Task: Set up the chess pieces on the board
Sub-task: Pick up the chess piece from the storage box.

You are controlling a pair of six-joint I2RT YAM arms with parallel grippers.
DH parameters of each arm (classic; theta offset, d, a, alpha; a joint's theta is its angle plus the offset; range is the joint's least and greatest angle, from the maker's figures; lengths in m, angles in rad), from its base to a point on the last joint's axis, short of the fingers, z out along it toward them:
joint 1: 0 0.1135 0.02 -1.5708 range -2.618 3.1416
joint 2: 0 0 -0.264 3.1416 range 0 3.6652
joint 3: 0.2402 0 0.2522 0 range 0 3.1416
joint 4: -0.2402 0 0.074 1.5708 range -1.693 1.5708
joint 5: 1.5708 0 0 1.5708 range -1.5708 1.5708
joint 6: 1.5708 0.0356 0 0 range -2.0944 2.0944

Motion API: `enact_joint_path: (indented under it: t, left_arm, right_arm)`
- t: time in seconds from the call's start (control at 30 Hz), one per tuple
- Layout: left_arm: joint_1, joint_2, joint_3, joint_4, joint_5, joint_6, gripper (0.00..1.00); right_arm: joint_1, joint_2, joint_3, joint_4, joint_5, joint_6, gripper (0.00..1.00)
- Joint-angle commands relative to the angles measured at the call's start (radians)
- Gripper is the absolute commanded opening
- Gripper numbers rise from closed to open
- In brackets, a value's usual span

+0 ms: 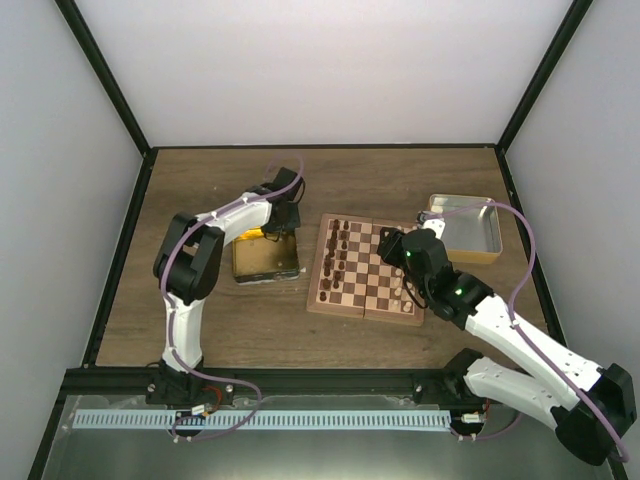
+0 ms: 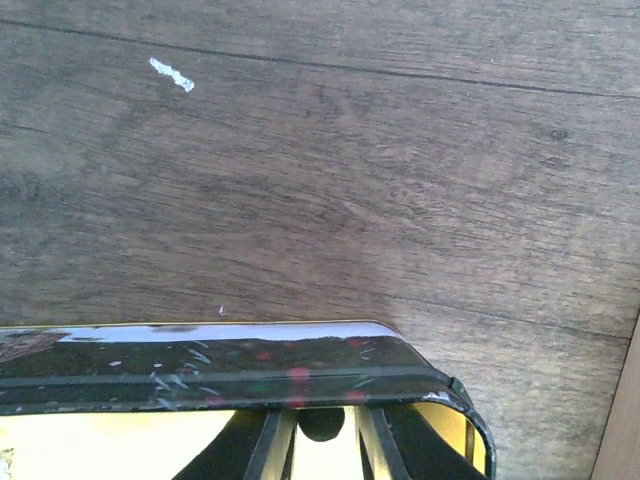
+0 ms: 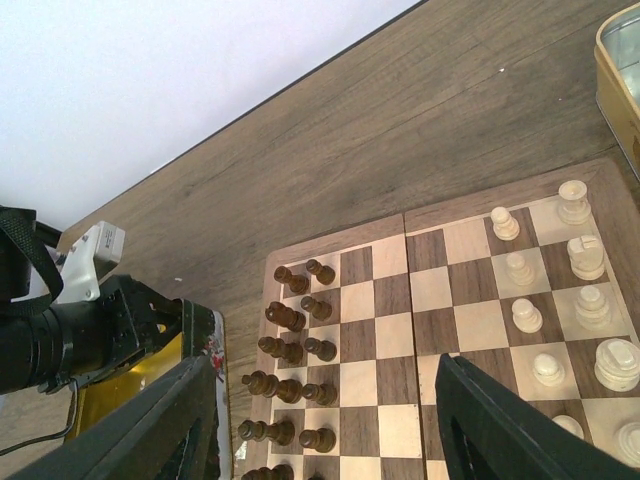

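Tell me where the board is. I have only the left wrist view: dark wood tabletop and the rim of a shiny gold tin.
Observer: The square wooden checkered chessboard lies close beside the shiny gold tin, on the tin's right in the top view.
Operator: Report what is set up nearest the tin.
Observer: Tiny dark brown wooden chessmen stand in two rows along the board's left edge, the side facing the tin.
Operator: Give me the right arm.
Observer: The right gripper hovers over the board's right half, jaws wide apart, holding nothing.
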Motion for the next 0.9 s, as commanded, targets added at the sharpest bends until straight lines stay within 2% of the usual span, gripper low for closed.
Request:
enact_joint_path:
  t: [0.0,0.43,0.53,0.67,0.87]
  left_arm:
    - [-0.001,0.026,0.031,0.012,-0.026,-0.001,0.17]
    - [-0.001,0.060,0.036,0.015,-0.037,0.017,0.19]
    - [-0.001,0.063,0.042,0.018,-0.054,0.022,0.16]
    - [-0.001,0.048,0.043,0.014,-0.068,0.028,0.06]
    - [-0.002,-0.042,-0.033,-0.003,-0.041,0.033,0.04]
  right_arm:
    - [-0.001,-0.014,-0.006,-0.014,0.028,0.012,0.62]
    - [-0.001,-0.019,-0.005,-0.020,0.030,0.015,0.62]
    - [-0.001,-0.022,-0.005,-0.023,0.034,0.012,0.62]
    - [-0.001,-0.021,-0.005,-0.021,0.034,0.010,0.62]
    - [-0.001,-0.021,-0.006,-0.016,0.031,0.011,0.62]
